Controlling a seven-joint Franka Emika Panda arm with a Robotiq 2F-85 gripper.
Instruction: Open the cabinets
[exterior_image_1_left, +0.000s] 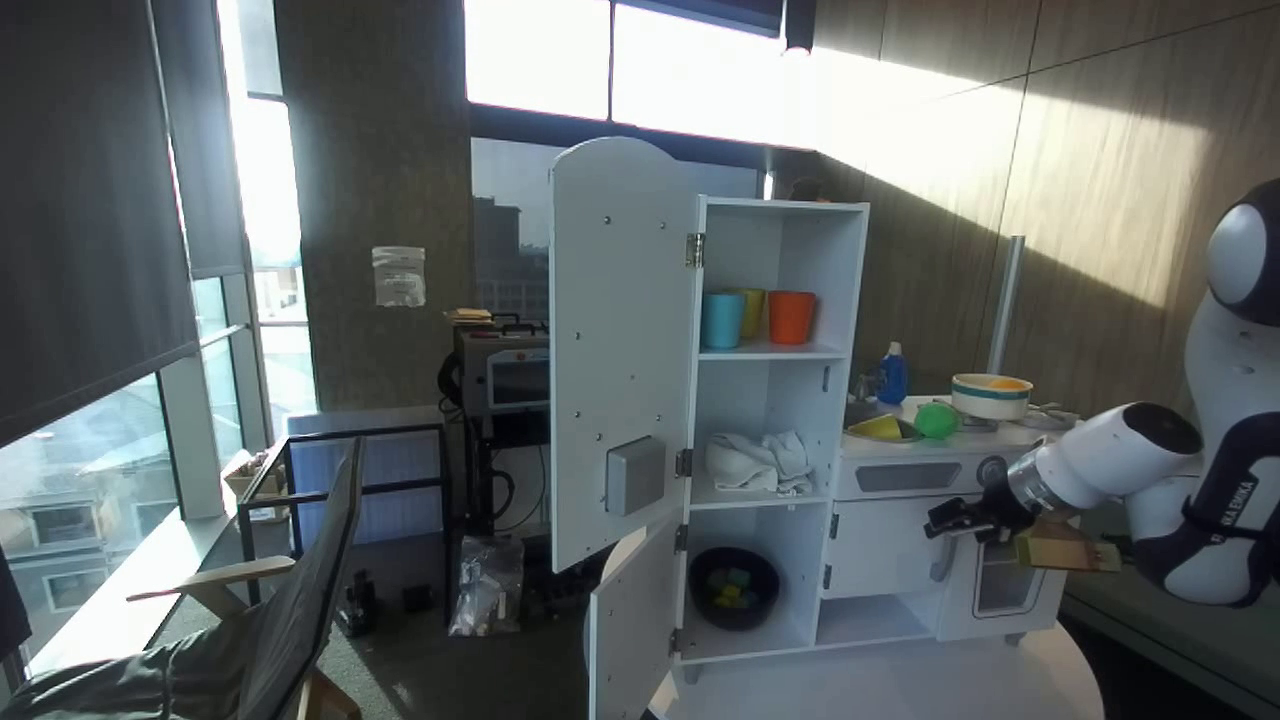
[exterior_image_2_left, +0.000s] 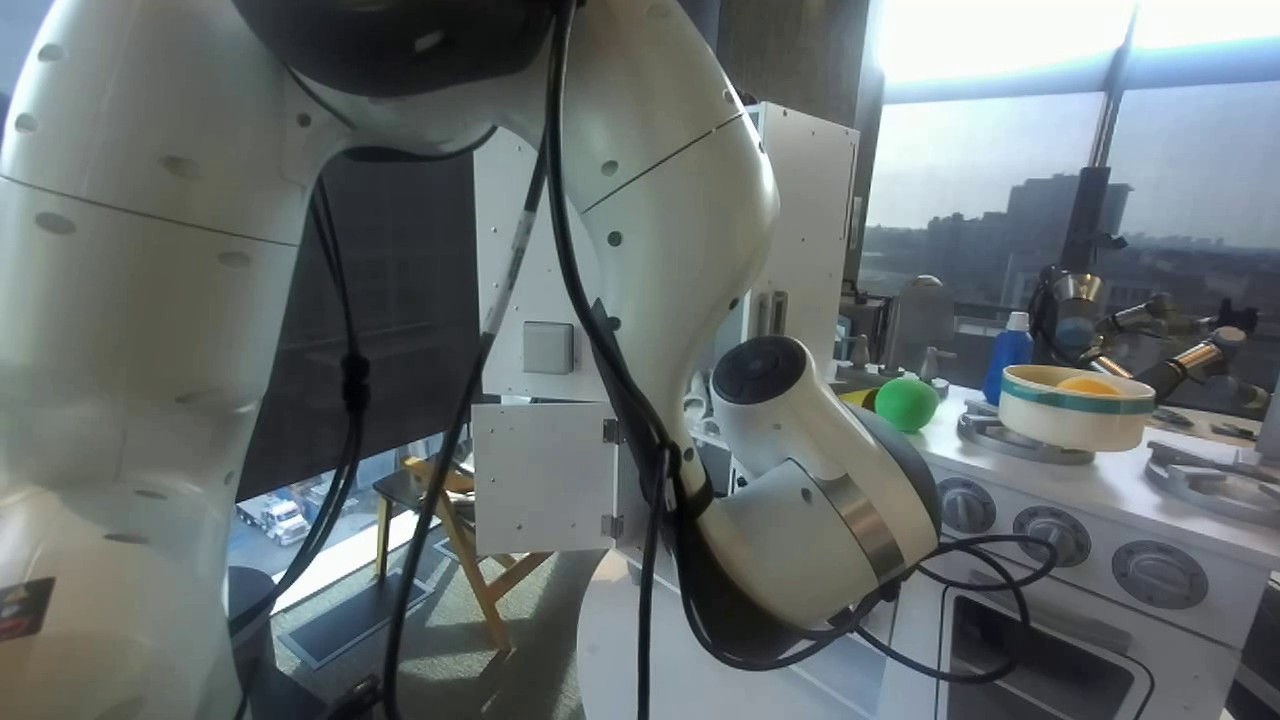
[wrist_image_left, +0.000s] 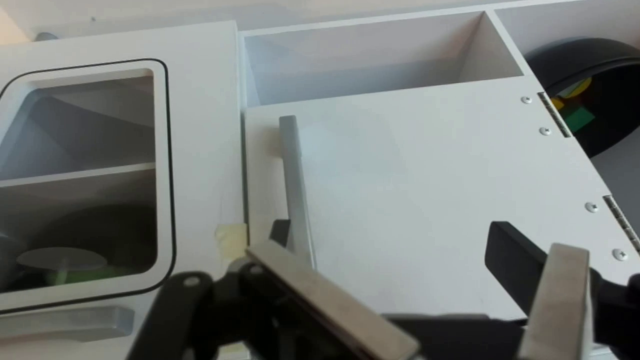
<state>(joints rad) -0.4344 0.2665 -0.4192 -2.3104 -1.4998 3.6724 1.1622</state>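
The cabinets belong to a white toy kitchen. Its tall upper door (exterior_image_1_left: 620, 350) and lower door (exterior_image_1_left: 635, 620) are swung wide out to the side, baring the shelves. A small white door (wrist_image_left: 410, 190) with a grey upright bar handle (wrist_image_left: 292, 170) sits closed in its frame, beside the windowed oven door (wrist_image_left: 205, 150), also closed. My gripper (wrist_image_left: 390, 236) is open in front of the small door. One dark fingertip (wrist_image_left: 281, 232) is right at the handle's edge; whether it reaches behind cannot be told. The other finger stands well off over the bare panel. The arm hides the gripper in an exterior view.
A black bowl (exterior_image_1_left: 733, 590) rests on the bottom shelf, with cups (exterior_image_1_left: 790, 318) and white cloth (exterior_image_1_left: 758, 462) above. The counter carries a green ball (exterior_image_2_left: 906, 404), a pot (exterior_image_2_left: 1075, 410) and a blue bottle (exterior_image_2_left: 1008, 355). Loose black cables (exterior_image_2_left: 990, 660) hang by the arm.
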